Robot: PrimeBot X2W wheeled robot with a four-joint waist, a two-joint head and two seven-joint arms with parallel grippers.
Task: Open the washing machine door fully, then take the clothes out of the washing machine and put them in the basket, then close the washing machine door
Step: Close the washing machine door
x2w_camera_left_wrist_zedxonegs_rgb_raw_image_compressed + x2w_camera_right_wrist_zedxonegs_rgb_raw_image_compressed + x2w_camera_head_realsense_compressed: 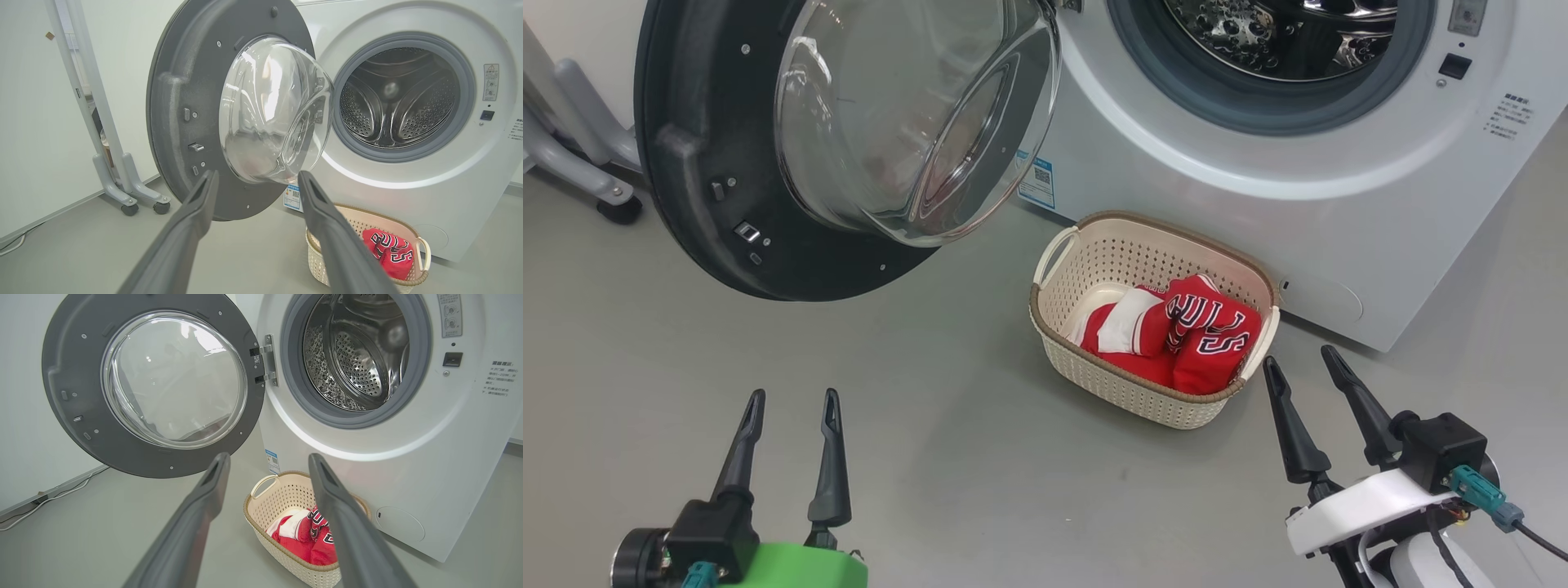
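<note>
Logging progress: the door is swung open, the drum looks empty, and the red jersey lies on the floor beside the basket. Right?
Not quite: the red jersey lies inside the basket, not on the floor beside it, as the head view shows. The door is open and the drum looks empty.

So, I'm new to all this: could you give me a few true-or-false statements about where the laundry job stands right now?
1. The door stands open. True.
2. The clothes are inside the drum. False: they lie in the basket, and the drum looks empty.
3. The left hand and right hand are both open and empty. True.
4. The basket sits on top of the machine. False: it stands on the floor in front of it.
</note>
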